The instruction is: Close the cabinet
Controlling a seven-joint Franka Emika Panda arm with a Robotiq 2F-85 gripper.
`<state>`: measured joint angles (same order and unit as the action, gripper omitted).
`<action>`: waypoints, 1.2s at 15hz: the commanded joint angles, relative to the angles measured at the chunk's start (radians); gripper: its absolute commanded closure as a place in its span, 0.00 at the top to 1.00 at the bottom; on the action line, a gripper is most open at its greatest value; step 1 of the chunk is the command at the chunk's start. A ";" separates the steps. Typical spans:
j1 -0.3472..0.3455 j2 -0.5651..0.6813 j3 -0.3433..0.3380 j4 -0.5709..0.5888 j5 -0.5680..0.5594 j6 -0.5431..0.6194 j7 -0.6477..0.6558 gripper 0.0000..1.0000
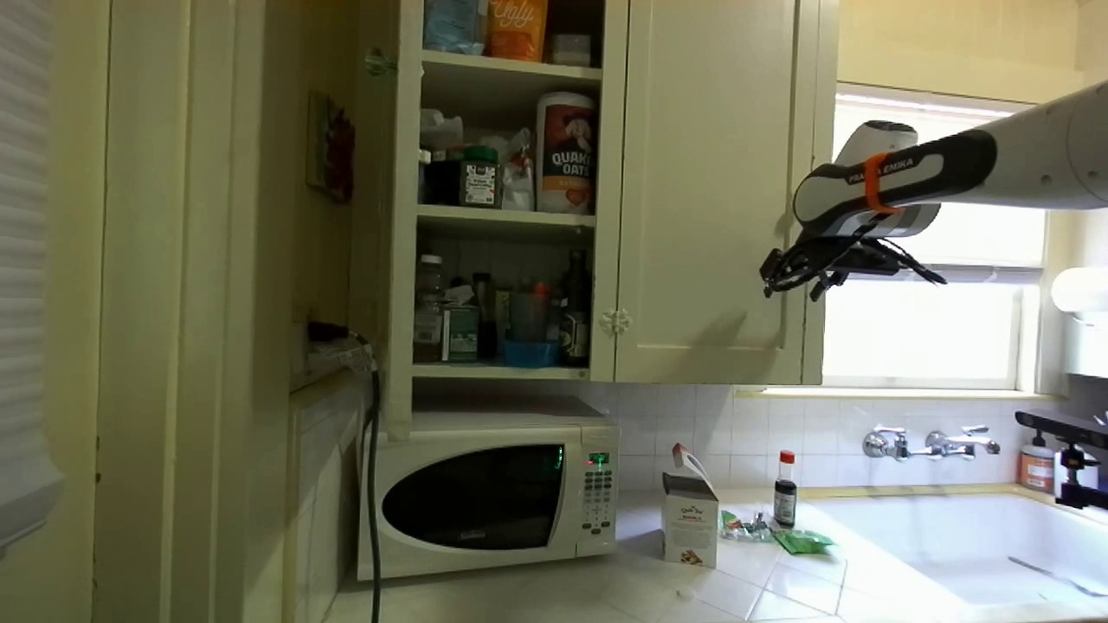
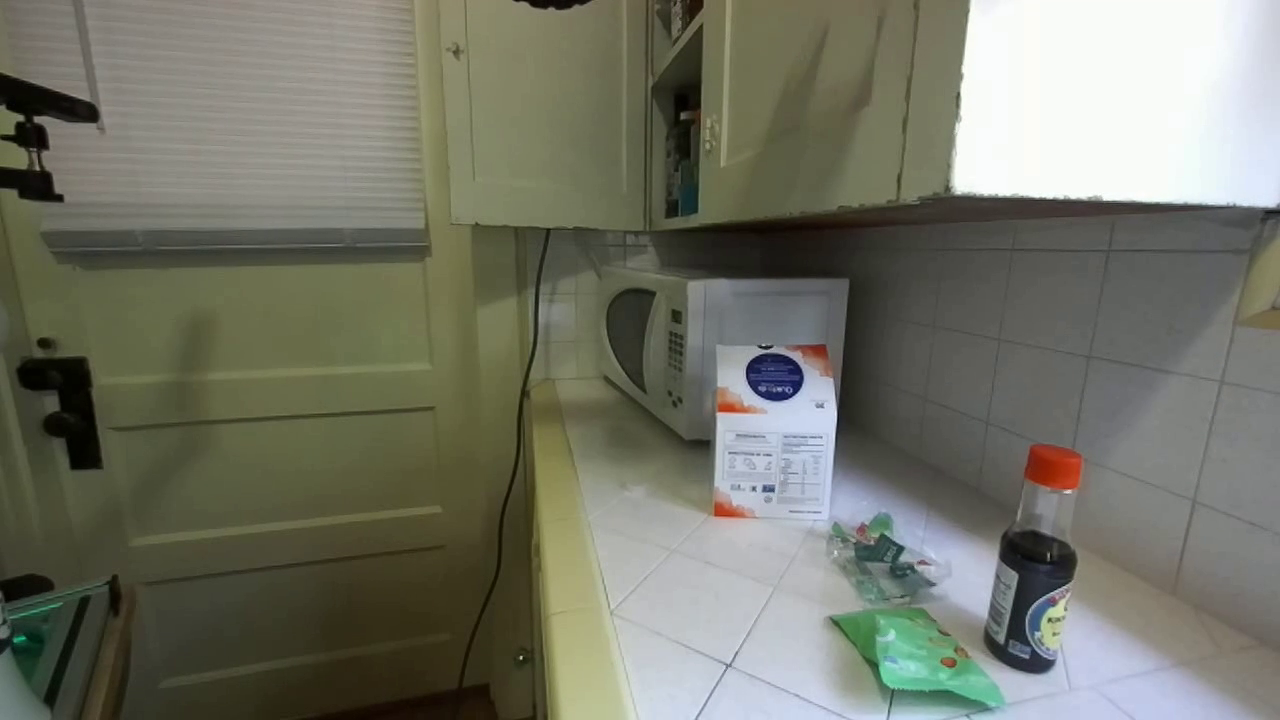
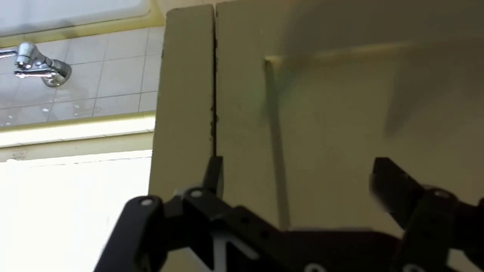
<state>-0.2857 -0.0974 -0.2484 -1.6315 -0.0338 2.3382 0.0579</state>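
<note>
From my station I see the cabinet (image 1: 609,173) mounted high, its bottom edge above the microwave (image 1: 493,554). It is half open: in an exterior view the open door (image 2: 550,120) stands out from the shelves (image 1: 506,215), while the shut door (image 1: 710,173) beside them carries a knob (image 1: 615,322) at its lower corner. My gripper (image 3: 298,166) is in front of the shut door, near that door's edge on the window (image 1: 935,337) side; the hand is released, its fingers (image 3: 214,175) spread wide. I can't tell whether it touches the paint.

The arm (image 1: 943,169) reads "FRANKA EMIKA", with an orange band (image 1: 879,182) wrapped around it at the lettering. A canister (image 1: 567,156) says "QUAKER OATS", and an orange bag (image 1: 518,30) higher up says "Ugly". A green-lidded jar (image 1: 479,177) has a label too small for me to read.

On the counter (image 2: 680,600), a box (image 2: 775,435) stands between the microwave and the sink (image 1: 943,528), showing a round blue logo and illegible fine print. A red-capped bottle (image 2: 1035,590) stands upright toward the tiled back edge, its label blurred. Just beside it, toward the front edge, lies a green packet (image 2: 915,655); a clear wrapper (image 2: 885,565) lies between packet and box.
</note>
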 commanded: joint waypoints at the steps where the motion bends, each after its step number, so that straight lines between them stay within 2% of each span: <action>1: 0.009 -0.213 0.044 -0.214 -0.191 -0.096 0.033 1.00; 3: 0.005 -0.285 0.081 -0.289 -0.261 -0.165 0.037 1.00; 7: 0.042 -0.394 0.132 -0.435 -0.277 -0.147 -0.023 1.00; 8: 0.041 -0.403 0.152 -0.452 -0.288 -0.152 0.000 1.00; 9: 0.048 -0.410 0.158 -0.457 -0.281 -0.163 -0.002 1.00; 10: 0.045 -0.361 0.143 -0.398 -0.264 -0.151 -0.001 1.00; 14: 0.050 -0.387 0.158 -0.434 -0.267 -0.151 -0.001 1.00; 16: 0.096 -0.365 0.160 -0.424 -0.273 -0.129 -0.119 1.00; 18: 0.141 -0.328 0.180 -0.406 -0.254 -0.118 -0.167 1.00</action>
<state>-0.2127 -0.4751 -0.0803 -2.0658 -0.2949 2.2007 -0.0384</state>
